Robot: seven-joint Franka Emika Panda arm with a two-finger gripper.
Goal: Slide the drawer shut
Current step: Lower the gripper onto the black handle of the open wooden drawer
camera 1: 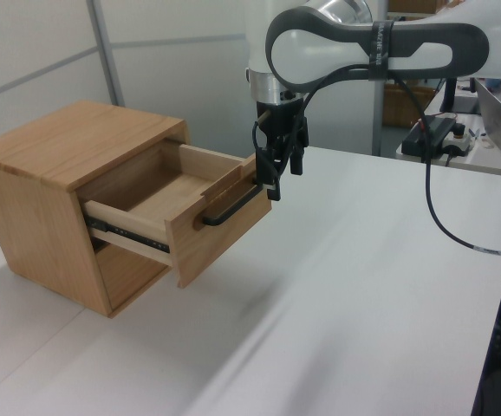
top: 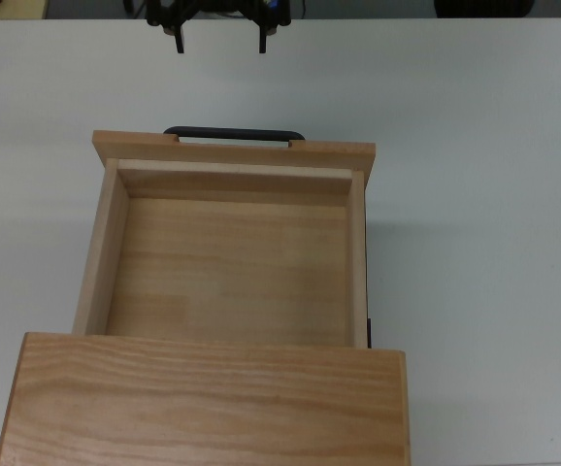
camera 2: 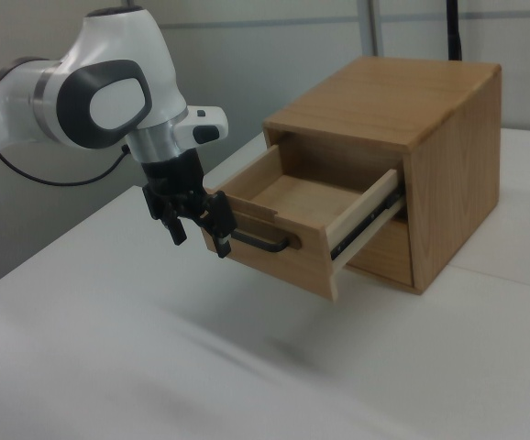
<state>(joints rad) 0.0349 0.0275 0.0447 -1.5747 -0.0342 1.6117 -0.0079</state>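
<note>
Drawer (top: 232,262): light wood, black U-handle (top: 234,134), pulled out of cabinet (top: 203,403) toward the top view's top, long axis likewise. Gripper (top: 220,44) just beyond the handle, fingers (top: 179,41) spread, holding nothing.

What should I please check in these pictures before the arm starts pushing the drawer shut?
1. Drawer pulled out of the cabinet: ok.
2. Drawer interior empty, nothing to jam: ok.
3. Hand in front of the drawer's front panel, by the black handle: ok.
4. Fingers apart, holding nothing: ok.
5. Hand already touching the panel: cannot tell.
6. Side rail straight: ok.
</note>
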